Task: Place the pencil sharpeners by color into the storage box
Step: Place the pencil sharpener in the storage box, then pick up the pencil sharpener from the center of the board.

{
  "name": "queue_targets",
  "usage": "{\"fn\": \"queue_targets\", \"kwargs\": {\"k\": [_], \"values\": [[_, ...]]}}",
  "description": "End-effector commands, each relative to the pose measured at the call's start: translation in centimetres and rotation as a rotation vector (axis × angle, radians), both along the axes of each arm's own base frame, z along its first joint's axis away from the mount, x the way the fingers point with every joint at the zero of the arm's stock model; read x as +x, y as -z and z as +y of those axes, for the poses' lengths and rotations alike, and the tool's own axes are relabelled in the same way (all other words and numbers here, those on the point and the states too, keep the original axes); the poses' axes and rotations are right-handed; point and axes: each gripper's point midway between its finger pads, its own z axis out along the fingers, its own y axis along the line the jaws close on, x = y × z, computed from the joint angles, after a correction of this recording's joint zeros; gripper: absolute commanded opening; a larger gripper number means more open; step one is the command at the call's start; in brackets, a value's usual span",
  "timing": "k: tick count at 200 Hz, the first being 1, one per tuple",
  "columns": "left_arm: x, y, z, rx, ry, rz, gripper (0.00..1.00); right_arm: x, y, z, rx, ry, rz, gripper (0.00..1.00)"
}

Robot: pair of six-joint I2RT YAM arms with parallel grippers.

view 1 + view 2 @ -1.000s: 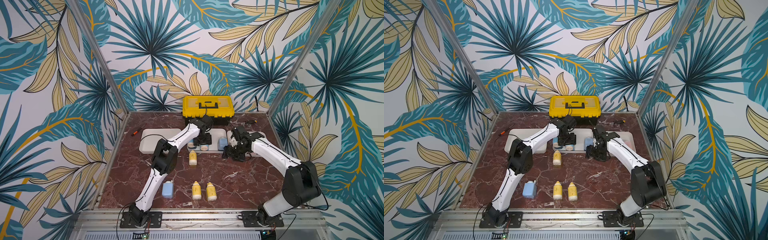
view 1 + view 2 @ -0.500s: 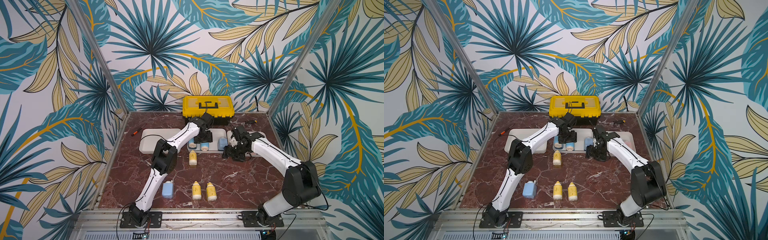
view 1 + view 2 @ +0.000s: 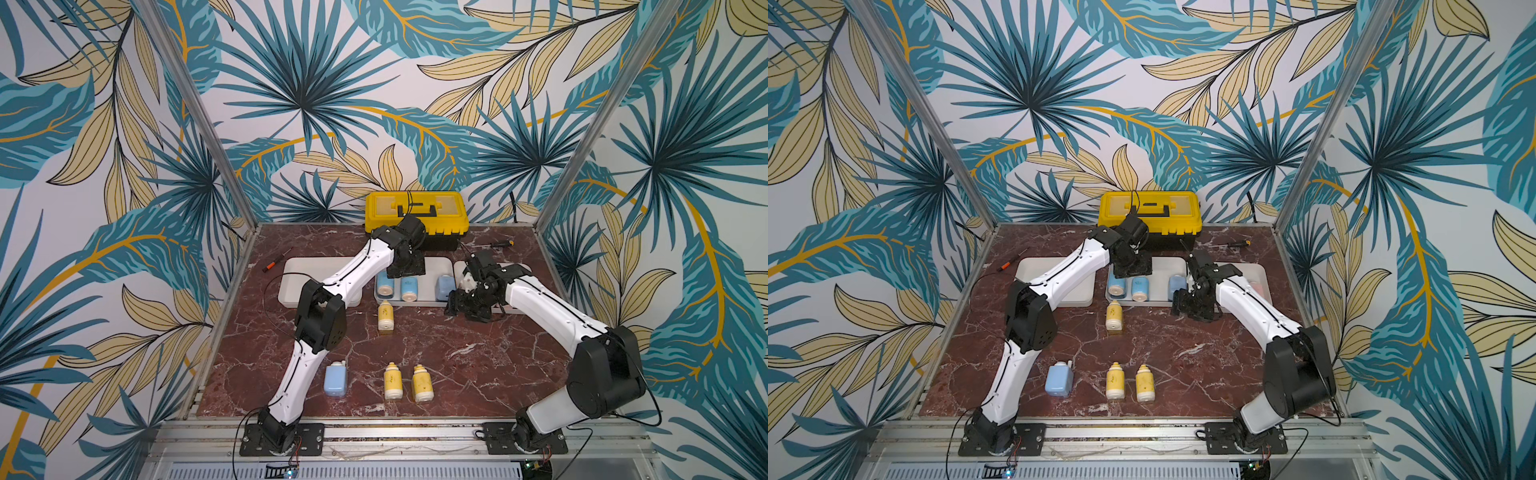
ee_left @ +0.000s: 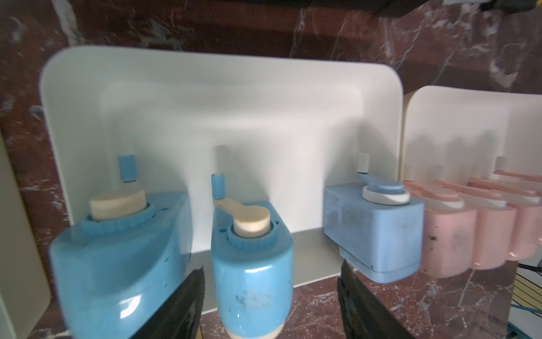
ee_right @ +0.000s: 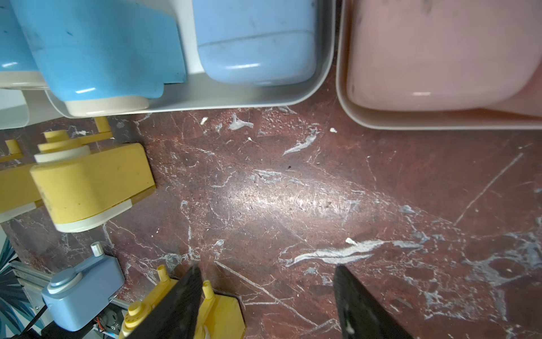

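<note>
Three light blue pencil sharpeners [image 3: 385, 284] [image 3: 409, 289] [image 3: 444, 286] lie in the middle white tray of the storage box [image 3: 415, 302]. My left gripper [image 3: 405, 266] hangs over that tray's far side, open. In the left wrist view the middle blue sharpener [image 4: 252, 281] sits between its fingers [image 4: 187, 293] with a gap on each side. Pink sharpeners [image 4: 448, 234] fill the right tray [image 3: 1260, 270]. On the table lie four yellow sharpeners [image 3: 385, 316] [image 3: 392, 380] [image 3: 422, 382] and a blue one [image 3: 336, 378]. My right gripper [image 3: 465, 305] is open over bare table [image 5: 267, 269].
A third white tray [image 3: 299, 270] stands at the left, partly under my left arm. The yellow-and-black toolbox [image 3: 415, 212] sits against the back wall. A red-handled screwdriver [image 3: 276, 259] lies at the back left, and another small tool [image 3: 498, 244] at the back right.
My left gripper has drawn back from over the two left blue sharpeners toward the toolbox, uncovering them. The right arm has not moved.
</note>
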Motion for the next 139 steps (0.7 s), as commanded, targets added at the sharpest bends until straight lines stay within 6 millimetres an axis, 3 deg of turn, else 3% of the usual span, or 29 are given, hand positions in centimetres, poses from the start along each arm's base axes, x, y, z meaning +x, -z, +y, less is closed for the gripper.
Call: {"fn": "queue_targets", "kwargs": {"k": [1,32,66,84,105,139], "values": [[0.1,-7.4,0.9,-0.051,-0.008,-0.149,0.74,-0.2,-1.7,-0.1,0.010,0.003,-0.024,0.73],[-1.2,-10.6,3.7,-0.029,-0.037,-0.211,0.74,-0.2,-3.1,-0.2,0.009,0.003,-0.044,0.73],[-5.1,-11.3,9.0,0.062,-0.083,-0.227,0.74,-0.3,-4.6,-0.3,0.001,-0.007,-0.064,0.73],[-8.8,-10.4,11.5,0.086,-0.088,-0.194,0.74,-0.7,-5.1,-0.3,-0.001,-0.014,-0.069,0.72],[-13.8,-7.8,14.2,0.129,-0.101,-0.113,0.75,-1.4,-5.3,-0.7,-0.013,-0.012,-0.069,0.73],[-21.5,-4.0,17.0,0.174,-0.122,0.011,0.76,-2.7,-4.9,-1.1,-0.013,-0.003,-0.054,0.73]]}}
